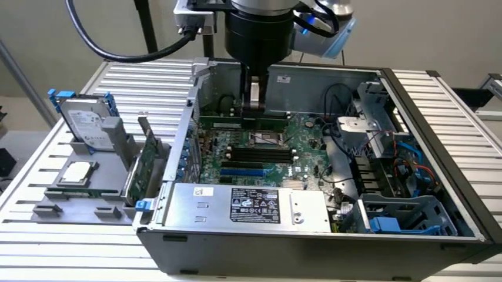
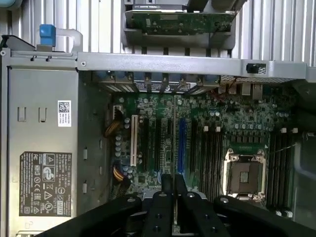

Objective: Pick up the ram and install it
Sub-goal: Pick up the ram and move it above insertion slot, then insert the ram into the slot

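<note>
My gripper (image 1: 253, 107) reaches down into the open computer case (image 1: 439, 117), above the green motherboard (image 1: 302, 161). It is shut on the ram (image 1: 223, 123), a long thin green stick held level just behind the CPU socket (image 1: 264, 138). In the wrist view the ram (image 2: 175, 143) is edge-on, a thin line running out from between the black fingers (image 2: 163, 183) of the gripper (image 2: 171, 181). Below it lie the motherboard's long slots (image 2: 181, 145) and the CPU socket (image 2: 244, 173). The black memory slots (image 1: 253, 154) lie nearer than the socket in the exterior view.
On the exterior view's left a grey holder (image 1: 55, 202) carries a silver hard drive in a blue frame (image 1: 84, 123), a large green expansion card (image 1: 145, 164) and a square chip (image 1: 76, 172). The power supply (image 1: 243, 202), cables (image 1: 392, 164) and drive cages (image 1: 408, 214) crowd the case.
</note>
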`<state>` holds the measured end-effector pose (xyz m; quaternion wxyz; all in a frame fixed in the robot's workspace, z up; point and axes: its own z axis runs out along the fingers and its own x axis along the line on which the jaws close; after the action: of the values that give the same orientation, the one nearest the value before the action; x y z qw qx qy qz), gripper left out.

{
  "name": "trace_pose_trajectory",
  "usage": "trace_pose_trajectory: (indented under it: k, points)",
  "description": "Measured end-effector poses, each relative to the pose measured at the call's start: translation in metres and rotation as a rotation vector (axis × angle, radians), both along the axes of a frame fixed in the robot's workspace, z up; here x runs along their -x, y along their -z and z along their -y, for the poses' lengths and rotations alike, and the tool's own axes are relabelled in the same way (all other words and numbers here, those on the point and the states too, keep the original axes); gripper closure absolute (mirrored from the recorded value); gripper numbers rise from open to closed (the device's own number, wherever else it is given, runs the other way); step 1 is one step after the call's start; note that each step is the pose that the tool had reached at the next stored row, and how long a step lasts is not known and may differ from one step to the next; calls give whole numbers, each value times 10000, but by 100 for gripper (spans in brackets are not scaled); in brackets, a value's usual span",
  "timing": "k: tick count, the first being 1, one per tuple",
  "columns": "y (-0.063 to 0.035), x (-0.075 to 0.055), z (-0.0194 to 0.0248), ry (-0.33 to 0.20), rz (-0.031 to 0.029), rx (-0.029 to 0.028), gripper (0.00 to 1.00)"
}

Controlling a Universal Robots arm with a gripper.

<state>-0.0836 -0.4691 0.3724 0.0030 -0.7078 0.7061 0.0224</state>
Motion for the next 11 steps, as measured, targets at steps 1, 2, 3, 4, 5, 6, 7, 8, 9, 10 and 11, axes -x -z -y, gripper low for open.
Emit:
trace_pose_trajectory:
  k: [1, 2, 3, 4, 5, 6, 7, 8, 9, 10, 11]
  points:
    - [18, -16, -31, 1, 0, 0, 100]
    - [35, -32, -62, 0, -1, 2, 100]
    - [54, -50, -93, 0, -1, 1, 100]
    - [72, -67, -124, -1, -1, 1, 100]
    - [91, -85, -157, -1, 0, 1, 100]
    - [109, -103, -187, -1, 0, 1, 100]
    - [127, -120, -217, -1, 0, 0, 100]
    - [145, -137, -248, 0, 0, 1, 100]
    - [163, -153, -281, 0, -1, 1, 100]
    - [182, -171, -316, 0, -1, 1, 100]
    - [200, -189, -349, -1, 0, 1, 100]
